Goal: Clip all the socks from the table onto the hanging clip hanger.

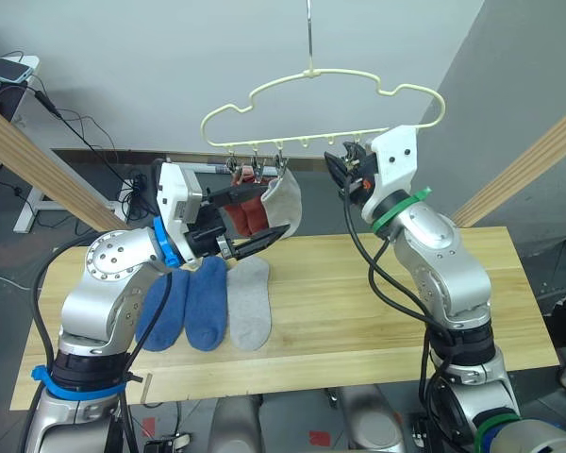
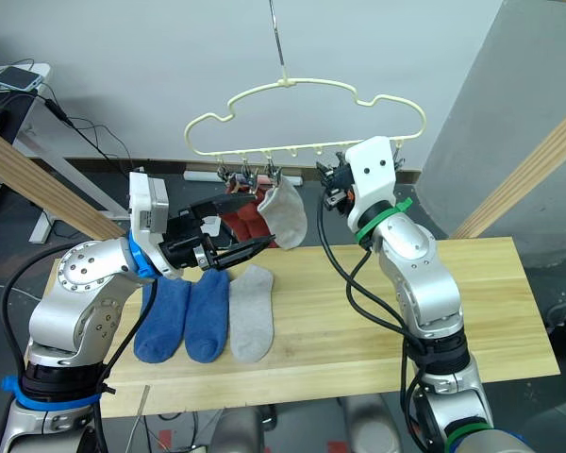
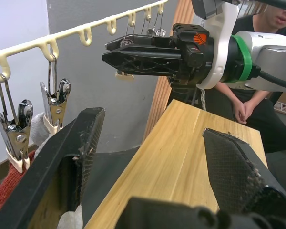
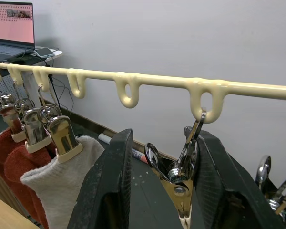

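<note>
The pale yellow clip hanger (image 1: 321, 75) hangs over the back of the table (image 1: 377, 311). Two brick red socks (image 1: 248, 215) and a light grey sock (image 1: 285, 203) hang from its left clips. Two blue socks (image 1: 187, 307) and a grey sock (image 1: 249, 304) lie side by side on the table's left part. My left gripper (image 1: 269, 212) is open and empty, just in front of the hanging socks. My right gripper (image 4: 164, 138) is raised to the hanger's right end, open, with a bare metal clip (image 4: 176, 181) between its fingers.
Thick wooden beams slant at the left (image 1: 38, 160) and right (image 1: 538, 160) of the table. A person (image 3: 248, 105) sits beyond the table's right end. A laptop (image 4: 12, 24) and cables are at the far left. The table's right half is bare planks.
</note>
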`<state>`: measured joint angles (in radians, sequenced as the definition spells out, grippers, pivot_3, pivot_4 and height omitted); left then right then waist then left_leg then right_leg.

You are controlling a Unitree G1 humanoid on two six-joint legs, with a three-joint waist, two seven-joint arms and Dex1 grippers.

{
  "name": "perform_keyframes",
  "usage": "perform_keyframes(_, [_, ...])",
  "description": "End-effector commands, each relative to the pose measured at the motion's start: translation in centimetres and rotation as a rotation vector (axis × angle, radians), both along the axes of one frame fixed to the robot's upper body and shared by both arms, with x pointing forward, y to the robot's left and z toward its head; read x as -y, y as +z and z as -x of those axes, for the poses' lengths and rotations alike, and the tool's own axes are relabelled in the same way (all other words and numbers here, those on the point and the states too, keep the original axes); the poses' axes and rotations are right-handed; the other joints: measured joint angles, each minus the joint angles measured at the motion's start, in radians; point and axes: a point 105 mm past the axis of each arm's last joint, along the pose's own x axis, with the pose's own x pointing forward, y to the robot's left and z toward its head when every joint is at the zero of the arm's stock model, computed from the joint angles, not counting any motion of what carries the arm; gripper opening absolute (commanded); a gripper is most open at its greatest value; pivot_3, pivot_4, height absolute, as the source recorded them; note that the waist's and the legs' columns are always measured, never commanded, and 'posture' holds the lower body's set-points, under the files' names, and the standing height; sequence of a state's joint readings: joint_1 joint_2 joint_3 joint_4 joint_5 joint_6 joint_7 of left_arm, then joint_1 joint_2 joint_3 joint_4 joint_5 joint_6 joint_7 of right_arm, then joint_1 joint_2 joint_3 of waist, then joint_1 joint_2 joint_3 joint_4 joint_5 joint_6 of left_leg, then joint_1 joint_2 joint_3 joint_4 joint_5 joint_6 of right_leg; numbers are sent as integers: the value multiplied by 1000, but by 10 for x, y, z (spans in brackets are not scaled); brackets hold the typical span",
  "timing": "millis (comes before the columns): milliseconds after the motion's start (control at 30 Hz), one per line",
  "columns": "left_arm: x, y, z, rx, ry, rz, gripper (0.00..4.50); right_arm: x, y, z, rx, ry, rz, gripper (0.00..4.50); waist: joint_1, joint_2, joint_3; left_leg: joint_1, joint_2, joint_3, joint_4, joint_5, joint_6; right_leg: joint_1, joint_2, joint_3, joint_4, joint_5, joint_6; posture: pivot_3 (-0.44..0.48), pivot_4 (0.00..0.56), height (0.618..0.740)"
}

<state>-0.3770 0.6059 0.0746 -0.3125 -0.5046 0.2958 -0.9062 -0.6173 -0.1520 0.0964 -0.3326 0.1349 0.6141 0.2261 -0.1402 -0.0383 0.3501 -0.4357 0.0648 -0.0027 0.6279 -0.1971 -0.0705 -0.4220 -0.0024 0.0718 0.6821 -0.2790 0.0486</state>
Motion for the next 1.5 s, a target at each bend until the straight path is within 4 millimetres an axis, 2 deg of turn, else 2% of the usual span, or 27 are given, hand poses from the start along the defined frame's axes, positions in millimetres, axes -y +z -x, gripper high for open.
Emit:
perform_keyframes(33, [4, 5, 6, 37, -22, -1, 3720, 1, 17, 4, 67, -1, -27, 1790, 0, 0, 0, 0, 0, 0, 0, 0, 0, 0, 0, 0, 0, 0, 0, -233, 329, 732])
perform_keyframes(133, [5, 5, 6, 36, -21, -1, 3720, 2, 17, 4, 68, -2, -29, 1790, 0, 0, 0, 0, 0, 0, 0, 0, 0, 0, 0, 0, 0, 0, 0, -233, 329, 732])
perform_keyframes(233, [5, 4, 6, 34, -15, 0, 3720, 2, 18, 4, 73, -6, -33, 1234, 0, 0, 0, 0, 0, 0, 0, 0, 0, 0, 0, 0, 0, 0, 0, -233, 330, 732])
perform_keyframes(333, [2, -2, 3, 17, 19, 0, 3720, 2, 19, 4, 74, -2, -35, 391, 0, 0, 0, 0, 0, 0, 0, 0, 0, 0, 0, 0, 0, 0, 0, -233, 330, 732])
perform_keyframes(433, [-2, -15, 1, -12, 76, -10, 3720, 2, 19, 4, 75, 0, -37, 5, -1, 0, 0, 0, 0, 0, 0, 0, 0, 0, 0, 0, 0, 0, 0, -233, 333, 732])
perform_keyframes(533, [-6, -26, 2, -38, 135, -1, 3720, 2, 20, 4, 76, 1, -39, 5, -1, 0, 0, 0, 0, 0, 0, 0, 0, 0, 0, 0, 0, 0, 0, -233, 334, 732])
perform_keyframes(700, [-19, -66, 3, -130, 287, -41, 3720, 3, 20, 3, 76, 2, -35, 5, -1, 0, 0, 0, 0, 0, 0, 0, 0, 0, 0, 1, 0, 0, 0, -234, 335, 732])
perform_keyframes(833, [-24, -108, 9, -260, 419, -37, 4464, 2, 20, 3, 74, 6, -34, 0, -1, 0, 0, 0, 0, 0, 0, 0, 0, 0, 0, 0, 0, 0, 0, -235, 339, 732])
perform_keyframes(900, [-27, -129, 5, -325, 530, -15, 4464, 2, 20, 3, 71, 11, -32, 0, 0, 0, 0, 0, 0, 0, 0, 0, 0, 0, -1, 0, 0, 0, 0, -235, 342, 732])
perform_keyframes(967, [-26, -141, 2, -345, 571, -14, 4464, 1, 20, 3, 69, 14, -31, 0, 1, 0, 0, 0, 0, 0, 0, 0, 0, 0, -1, 0, 0, 0, 0, -237, 344, 732])
perform_keyframes(1167, [-37, -161, -26, -353, 689, -10, 4464, -1, 18, 4, 60, 22, -26, 0, 1, 0, 0, 0, 0, -1, 1, 0, 1, 0, 0, 0, 1, 0, 0, -243, 347, 732])
perform_keyframes(1267, [-32, -168, -36, -372, 688, -14, 4464, -2, 18, 5, 59, 25, -26, 0, 0, 0, 0, 0, 0, 0, 1, 0, 1, 0, 0, 0, 1, 0, 0, -256, 352, 732])
perform_keyframes(1500, [-26, -189, -41, -432, 690, -90, 4464, -4, 18, 6, 55, 28, -26, 0, -1, 0, 0, 0, 0, 0, 0, 0, 0, 0, 0, 0, 1, 0, 0, -272, 354, 732])
